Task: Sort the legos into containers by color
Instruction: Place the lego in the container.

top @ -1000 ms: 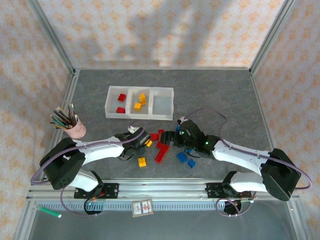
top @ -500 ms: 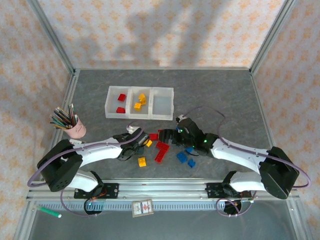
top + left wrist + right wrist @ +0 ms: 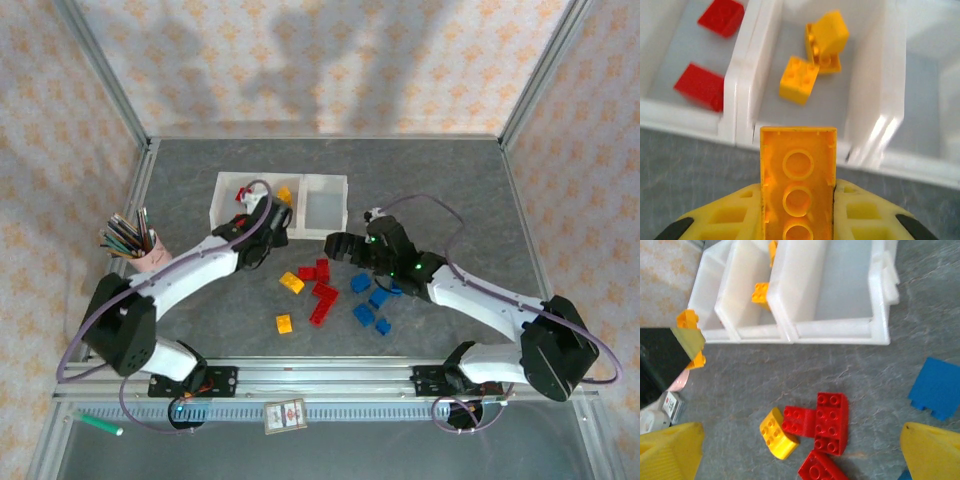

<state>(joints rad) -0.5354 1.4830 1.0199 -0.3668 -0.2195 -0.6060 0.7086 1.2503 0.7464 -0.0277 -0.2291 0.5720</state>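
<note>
Yellow lego [image 3: 798, 180] nr mid bin [image 3: 865, 145] front rim

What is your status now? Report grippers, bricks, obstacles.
Left gripper shut on yellow brick, at near rim of middle bin. Right gripper open, by loose red bricks. Nothing blocks the drop.

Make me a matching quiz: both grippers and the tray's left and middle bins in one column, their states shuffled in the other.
1 left gripper
2 right gripper
3 left bin
4 middle bin

A two red bricks inside
B open, holding nothing
C shut on a yellow brick
D loose yellow bricks inside

Pairs: 1-C, 2-B, 3-A, 4-D
</note>
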